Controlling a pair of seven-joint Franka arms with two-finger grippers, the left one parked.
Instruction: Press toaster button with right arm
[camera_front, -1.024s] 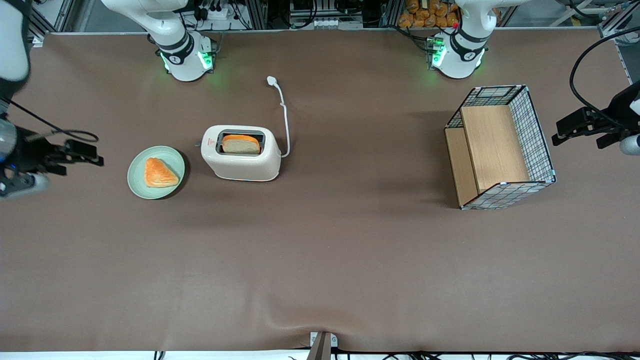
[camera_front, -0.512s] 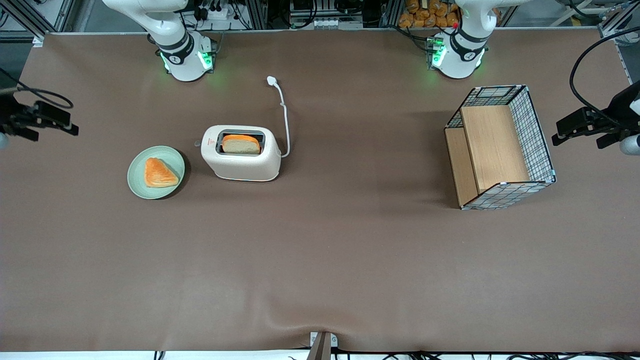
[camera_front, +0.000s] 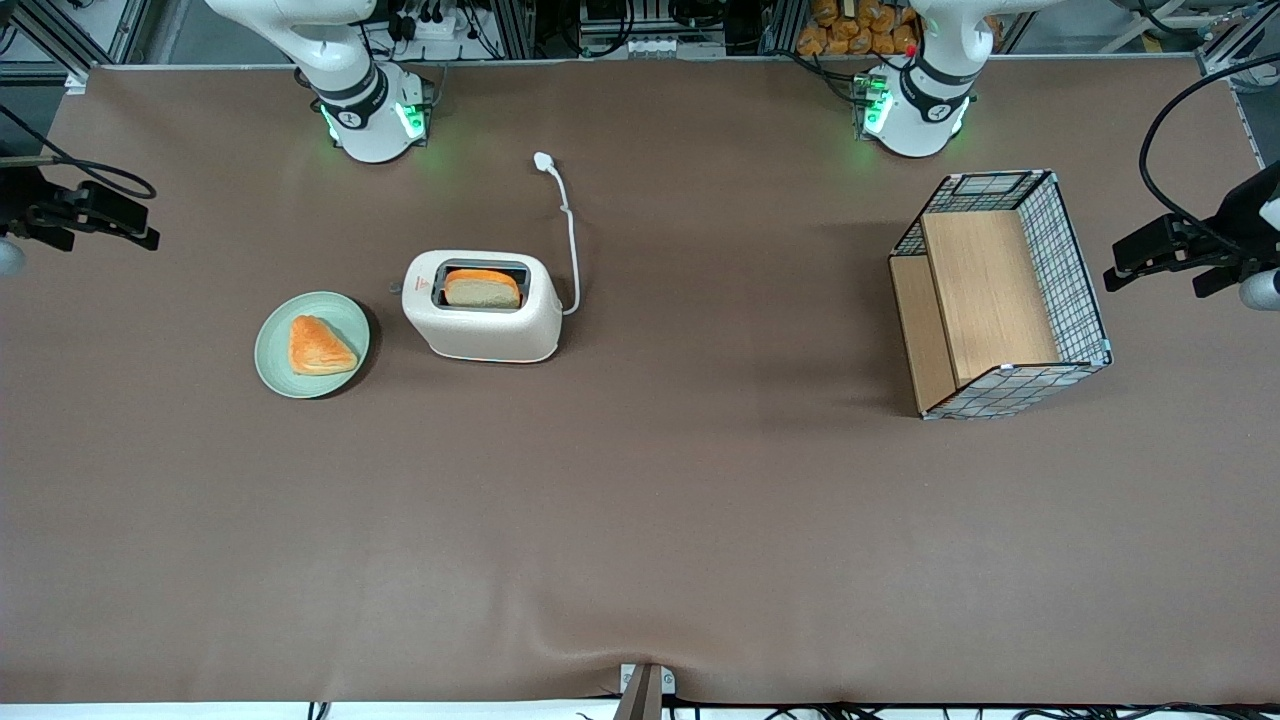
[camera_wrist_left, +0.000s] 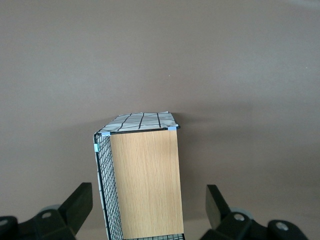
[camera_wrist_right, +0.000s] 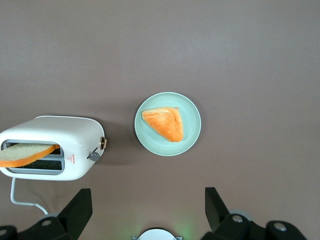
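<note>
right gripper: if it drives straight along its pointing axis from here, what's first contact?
Likely the green plate with the pastry: the wrist view, looking down between the open gripper fingers, centres on it. The toaster button sits off that line. Height above the plate is unclear.

Your right arm (camera_front: 345, 90) rises from its white base, where green lights glow, and leaves the front view upward. Its wrist comes back into sight at the working arm's end of the bench, where the black pincer (camera_front: 140, 228) hangs in the air with a dark cable looped over it and a pale rounded part of the wrist just below it. The pincer points along the bench toward the parked arm's end. In the right wrist view your pincer (camera_wrist_right: 147, 210) looks straight down, and both black fingers (camera_wrist_right: 75, 210) stand wide apart with a broad gap between them. Nothing is between them, and they touch nothing.
</note>
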